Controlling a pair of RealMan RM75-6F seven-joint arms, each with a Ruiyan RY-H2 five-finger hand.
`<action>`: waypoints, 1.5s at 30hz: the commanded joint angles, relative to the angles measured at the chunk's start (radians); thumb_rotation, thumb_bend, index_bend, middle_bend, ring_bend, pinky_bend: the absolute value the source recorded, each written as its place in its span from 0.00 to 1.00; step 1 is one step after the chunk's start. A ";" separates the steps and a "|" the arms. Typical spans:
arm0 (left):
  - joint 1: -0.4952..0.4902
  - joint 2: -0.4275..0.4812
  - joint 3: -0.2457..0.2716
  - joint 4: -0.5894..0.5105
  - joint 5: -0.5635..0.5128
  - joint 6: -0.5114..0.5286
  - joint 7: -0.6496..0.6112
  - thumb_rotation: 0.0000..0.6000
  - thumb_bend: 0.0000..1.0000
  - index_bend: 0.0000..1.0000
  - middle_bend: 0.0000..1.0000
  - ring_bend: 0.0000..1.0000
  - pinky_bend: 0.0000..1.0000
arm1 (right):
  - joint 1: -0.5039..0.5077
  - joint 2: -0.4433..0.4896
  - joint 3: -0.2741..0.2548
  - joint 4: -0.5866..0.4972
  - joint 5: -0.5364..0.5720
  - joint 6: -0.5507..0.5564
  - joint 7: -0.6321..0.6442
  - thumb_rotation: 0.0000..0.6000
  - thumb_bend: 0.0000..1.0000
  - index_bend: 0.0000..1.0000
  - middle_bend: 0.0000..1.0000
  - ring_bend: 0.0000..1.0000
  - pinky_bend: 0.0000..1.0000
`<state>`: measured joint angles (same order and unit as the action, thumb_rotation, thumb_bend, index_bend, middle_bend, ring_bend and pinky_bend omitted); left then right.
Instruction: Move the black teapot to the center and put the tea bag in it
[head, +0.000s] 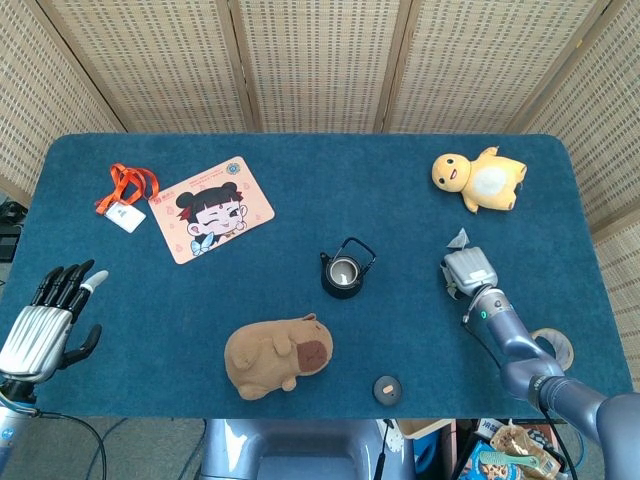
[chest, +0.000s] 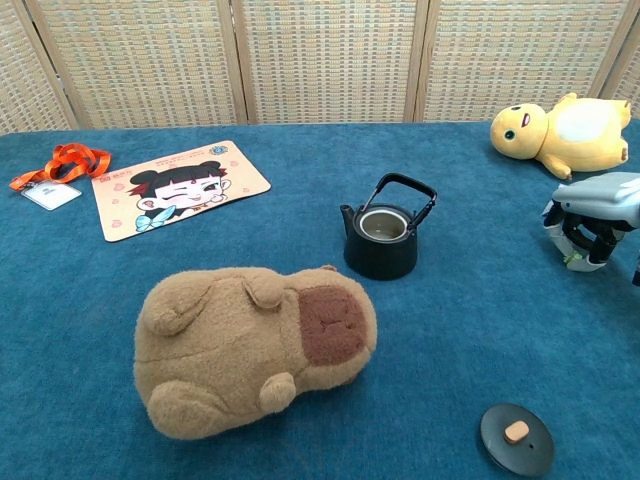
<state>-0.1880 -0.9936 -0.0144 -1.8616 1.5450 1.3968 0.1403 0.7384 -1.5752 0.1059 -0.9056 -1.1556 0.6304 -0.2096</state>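
The black teapot (head: 344, 272) (chest: 382, 240) stands lidless near the table's middle, handle up. Its lid (head: 387, 389) (chest: 515, 438) lies at the front edge. My right hand (head: 468, 272) (chest: 590, 222) is at the right side, palm down, fingers curled around a small green-and-white tea bag (chest: 573, 261). A pale tag corner (head: 459, 238) sticks out behind the hand. My left hand (head: 45, 320) hangs at the front-left corner, fingers spread, holding nothing; the chest view does not show it.
A brown capybara plush (head: 277, 354) (chest: 250, 345) lies in front of the teapot. A yellow plush (head: 479, 178) (chest: 555, 128) sits at the back right. A cartoon mat (head: 211, 208) and an orange lanyard (head: 125, 192) lie at the back left. A tape roll (head: 556, 348) sits at the right edge.
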 joint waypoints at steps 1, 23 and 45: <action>0.000 -0.001 0.000 0.000 0.000 -0.001 0.001 1.00 0.47 0.10 0.01 0.00 0.00 | 0.000 0.000 -0.001 0.001 -0.001 0.000 0.000 1.00 0.58 0.66 0.81 0.81 0.90; -0.005 -0.002 -0.001 -0.004 -0.001 -0.013 0.004 1.00 0.48 0.10 0.01 0.00 0.00 | -0.006 0.004 -0.004 0.013 -0.023 0.005 0.026 1.00 0.70 0.67 0.81 0.81 0.90; -0.010 -0.006 -0.005 -0.004 -0.003 -0.017 0.001 1.00 0.47 0.10 0.01 0.00 0.00 | -0.014 0.181 0.059 -0.289 -0.117 0.185 0.087 1.00 0.71 0.68 0.82 0.81 0.90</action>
<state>-0.1977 -0.9997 -0.0193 -1.8653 1.5424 1.3797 0.1411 0.7232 -1.4288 0.1485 -1.1470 -1.2547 0.7852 -0.1333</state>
